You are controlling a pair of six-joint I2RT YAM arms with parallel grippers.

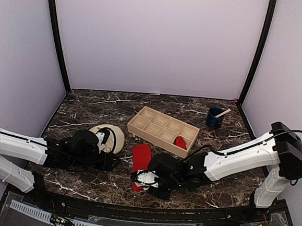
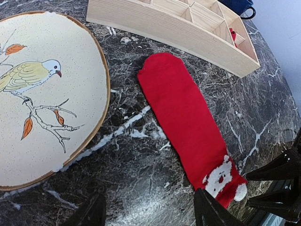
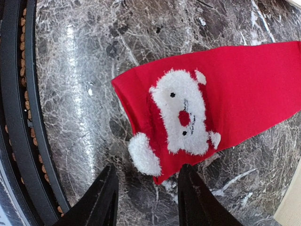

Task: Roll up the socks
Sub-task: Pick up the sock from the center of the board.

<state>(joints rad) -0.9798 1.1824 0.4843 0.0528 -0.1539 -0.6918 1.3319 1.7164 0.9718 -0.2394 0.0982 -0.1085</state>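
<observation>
A red sock (image 1: pixel 141 158) lies flat on the marble table, its near end bearing a white Santa face. It shows in the left wrist view (image 2: pixel 183 113) and in the right wrist view (image 3: pixel 225 99). A rolled red sock (image 1: pixel 180 142) sits in a near-right compartment of the wooden tray (image 1: pixel 163 129). My right gripper (image 3: pixel 146 188) is open, its fingertips just short of the sock's cuff corner with the white pompom. My left gripper (image 2: pixel 149 209) is open over bare marble left of the sock, its right fingertip beside the Santa end.
A beige plate with a bird and leaf pattern (image 1: pixel 119 136) lies left of the sock, under my left arm. A dark blue cup (image 1: pixel 214 118) with a wooden stick stands at the back right. The black table rim (image 3: pixel 19 117) is close by on the near side of the right gripper.
</observation>
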